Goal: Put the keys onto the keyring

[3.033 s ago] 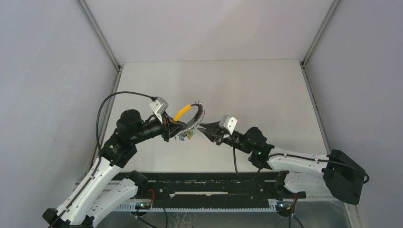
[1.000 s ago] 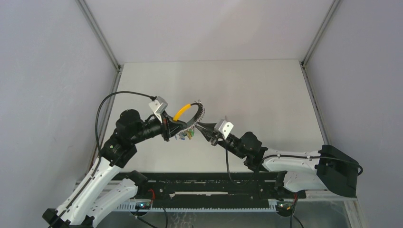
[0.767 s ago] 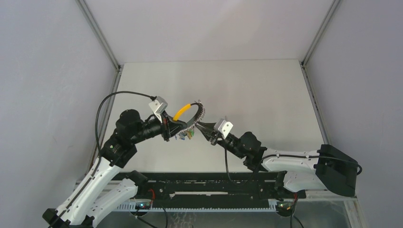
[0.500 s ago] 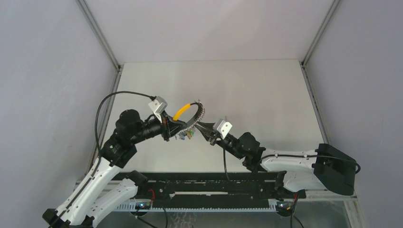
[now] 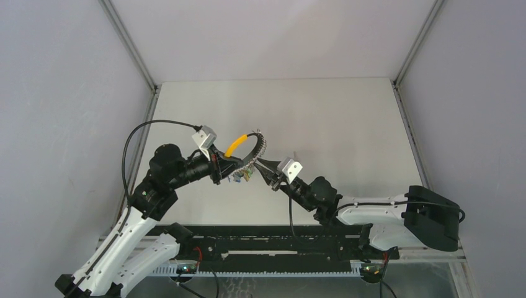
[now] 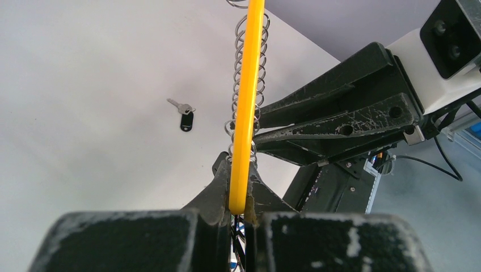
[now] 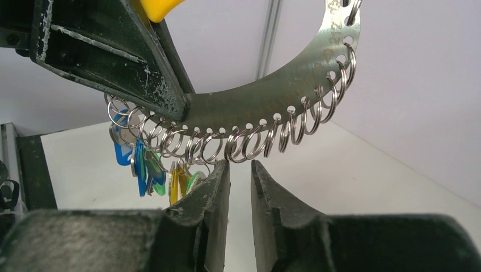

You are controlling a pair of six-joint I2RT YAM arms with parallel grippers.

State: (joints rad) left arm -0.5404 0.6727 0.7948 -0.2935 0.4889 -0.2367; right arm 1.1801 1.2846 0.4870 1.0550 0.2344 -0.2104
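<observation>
Step in hand, I judge: lining up at the keyring (image 7: 266, 105), key not yet fetched. My left gripper (image 6: 238, 190) is clamped on the metal band (image 6: 248, 102), holding the keyring in the air above the table (image 6: 85, 85). My right gripper (image 7: 239, 170) has its fingers narrowly parted with nothing between them, tips just under the row of small split rings (image 7: 249, 141). Blue and green tags (image 7: 139, 161) hang at one end. The key (image 6: 184, 116), silver with a black tag attached, lies loose on the table, well apart. Next move probably calls for a precise pinch on one of those split rings.
</observation>
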